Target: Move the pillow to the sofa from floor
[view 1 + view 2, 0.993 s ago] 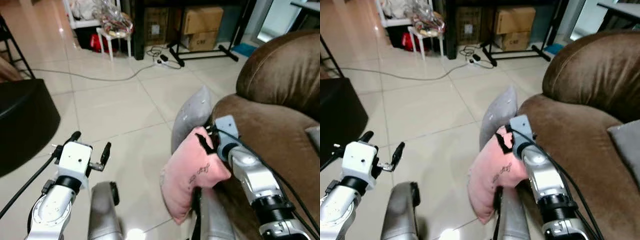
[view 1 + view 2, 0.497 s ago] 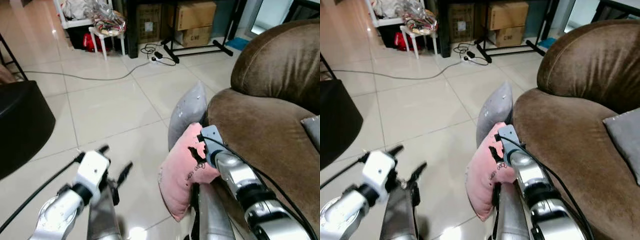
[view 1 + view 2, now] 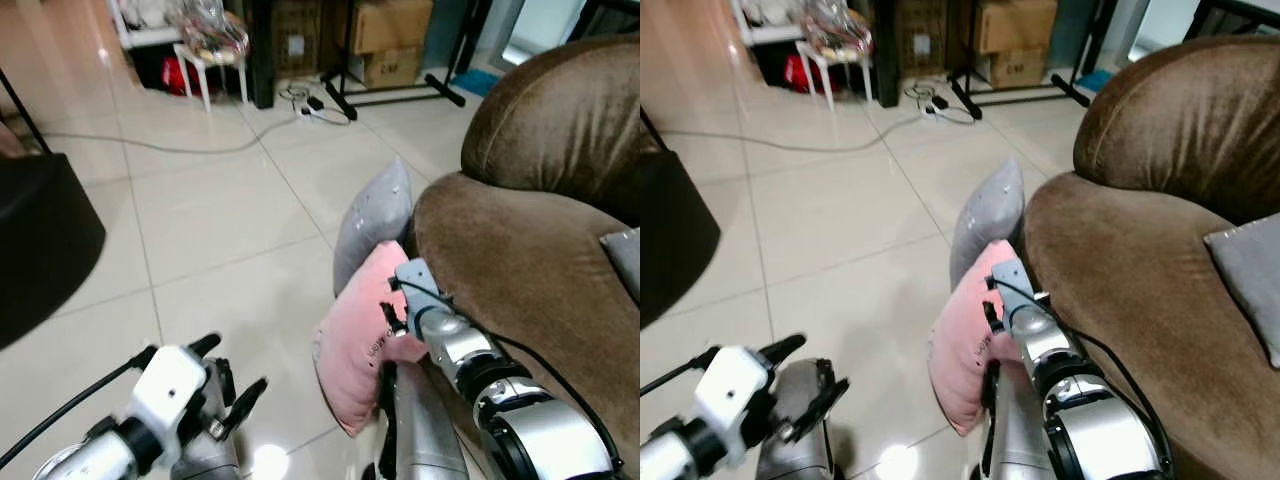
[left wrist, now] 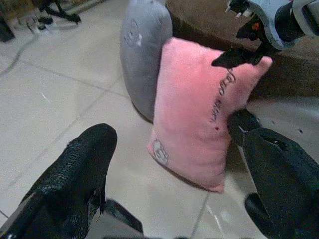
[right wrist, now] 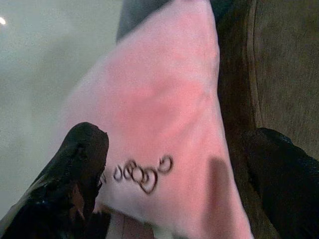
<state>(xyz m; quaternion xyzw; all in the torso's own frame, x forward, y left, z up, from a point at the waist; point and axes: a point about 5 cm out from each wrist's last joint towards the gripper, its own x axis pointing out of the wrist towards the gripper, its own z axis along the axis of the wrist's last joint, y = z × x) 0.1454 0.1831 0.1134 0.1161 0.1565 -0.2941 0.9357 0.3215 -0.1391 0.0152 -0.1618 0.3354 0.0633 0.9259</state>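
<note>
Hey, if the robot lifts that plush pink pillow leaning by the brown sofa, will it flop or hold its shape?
The plush pink pillow looks soft and stuffed, so it will likely sag around the right gripper, whose open fingers sit at its upper corner. It probably feels light. Its fuzzy fabric should resist slipping, though one corner may droop.

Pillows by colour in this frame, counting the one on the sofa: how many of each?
Pink: 1, the pink pillow standing on the floor against the sofa, at the right gripper.
Grey: 2, the grey pillow behind it on the floor, and the grey cushion on the seat.
Total: 3
</note>
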